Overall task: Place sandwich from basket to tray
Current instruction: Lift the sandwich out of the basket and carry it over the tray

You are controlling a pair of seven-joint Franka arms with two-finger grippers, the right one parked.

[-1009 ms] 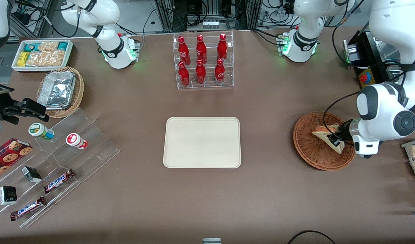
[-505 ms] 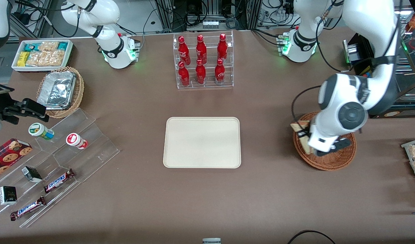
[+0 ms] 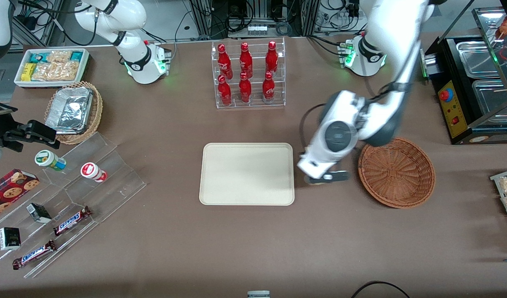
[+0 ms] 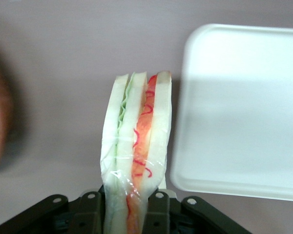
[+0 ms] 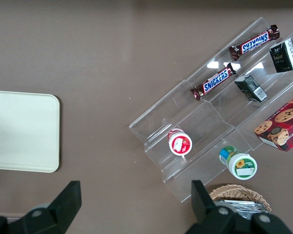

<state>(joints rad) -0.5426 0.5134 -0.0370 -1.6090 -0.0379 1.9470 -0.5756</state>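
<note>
Right now your gripper is clamped on the sandwich, its black fingers pressing the wrapped wedge from both sides, red and green layers showing along its edge. You are holding it in the air over bare table, between the basket and the tray, just beside the tray's short edge. In the front view your arm's white wrist hides the sandwich. Your basket sits toward the working arm's end of the table.
</note>
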